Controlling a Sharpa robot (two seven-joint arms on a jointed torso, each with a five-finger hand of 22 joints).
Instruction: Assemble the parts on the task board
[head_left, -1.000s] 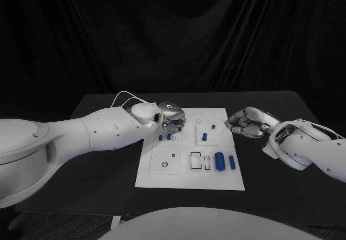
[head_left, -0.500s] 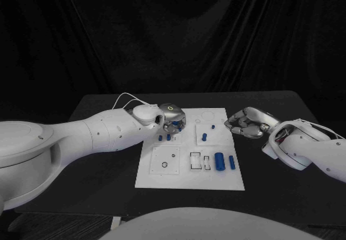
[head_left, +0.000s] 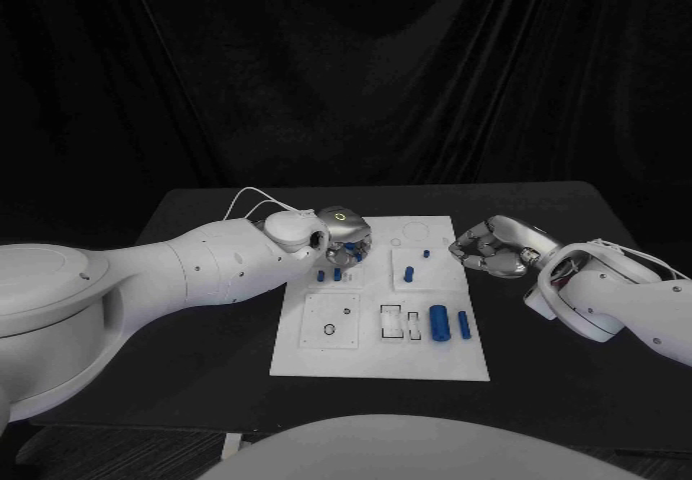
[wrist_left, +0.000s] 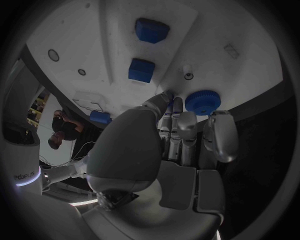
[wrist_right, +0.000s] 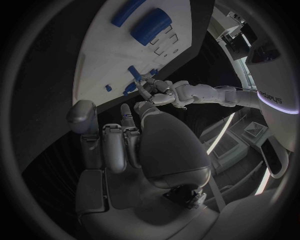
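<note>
You see two thick white arms with smooth, rounded plastic shells. On the left arm (head_left: 173, 275), a thin white cable (head_left: 248, 195) makes a loop near the wrist, and a small glowing ring mark (head_left: 340, 212) sits on the round silver wrist part. The silver metal left hand (head_left: 346, 240) has grey, segmented fingers (wrist_left: 219, 137) with rounded tips and a broad, smooth grey back. The right arm (head_left: 620, 300) carries thin white cables (head_left: 635, 255) over a dark opening near its wrist. The silver right hand (head_left: 493, 247) has the same shiny, segmented build.
</note>
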